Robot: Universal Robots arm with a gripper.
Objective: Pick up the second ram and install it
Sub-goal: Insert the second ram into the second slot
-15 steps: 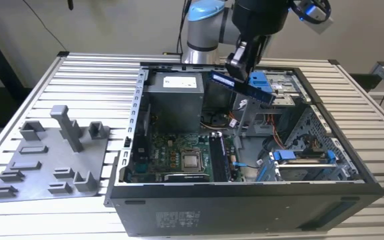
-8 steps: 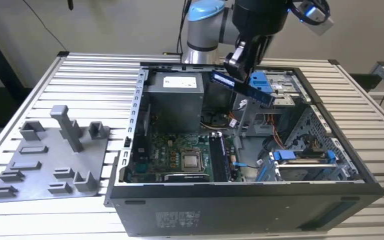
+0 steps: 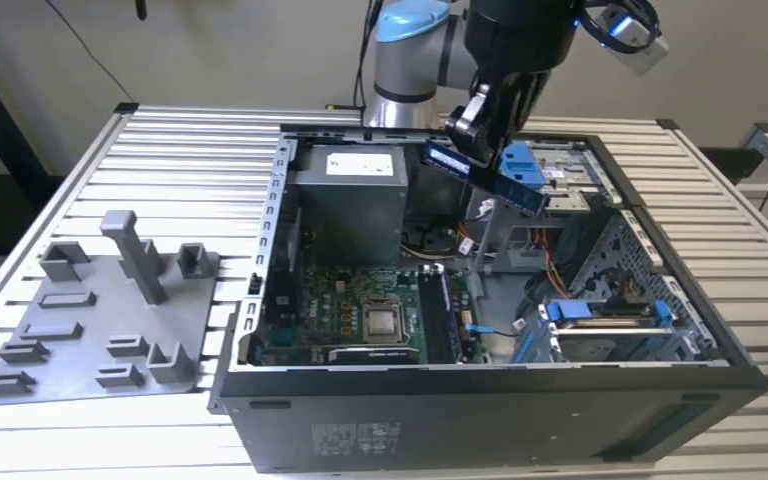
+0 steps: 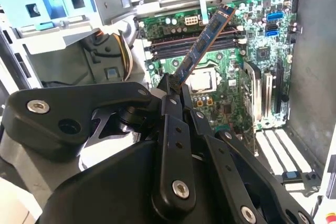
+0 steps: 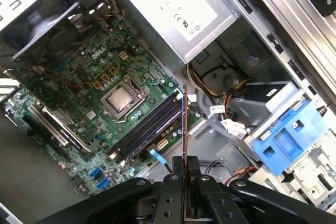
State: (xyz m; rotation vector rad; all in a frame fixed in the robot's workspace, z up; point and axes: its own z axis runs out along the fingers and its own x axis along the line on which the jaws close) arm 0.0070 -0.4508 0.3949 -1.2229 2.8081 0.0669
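Clamped near its middle in the gripper (image 3: pixel 475 135): the second ram (image 3: pixel 488 178), up in the air over the far half of the open computer case (image 3: pixel 491 390), slanting down toward the exterior view's right and touching nothing else. Fingers (image 5: pixel 176 177) closed tight on the stick, with its middle between them and both ends sticking out. Reduced to a thin edge-on line in the first wrist view, second ram (image 5: pixel 185 124) standing straight out of the gripper (image 5: pixel 185 163). Broad face and small chips on show in the second wrist view, second ram (image 4: pixel 202 43) reaching out from the gripper (image 4: pixel 174 85) over the motherboard (image 4: pixel 231 61).

Well below the stick, four long memory slots (image 5: pixel 149 127) beside the processor socket (image 5: pixel 122 98). Hard to tell whether any slot is filled. Arm cut off at the upper edge of the exterior view.

Pale label on the stick, print too small to make out. White sticker with dark print on the power supply (image 5: pixel 178 3), and another pale printed patch on the case's near wall. Blue drive bracket (image 3: pixel 524 165) just behind the stick.

Off to the exterior view's left, grey fixture plate (image 3: pixel 91 320) with its blocks and post, lying on the slatted table (image 3: pixel 184 140).
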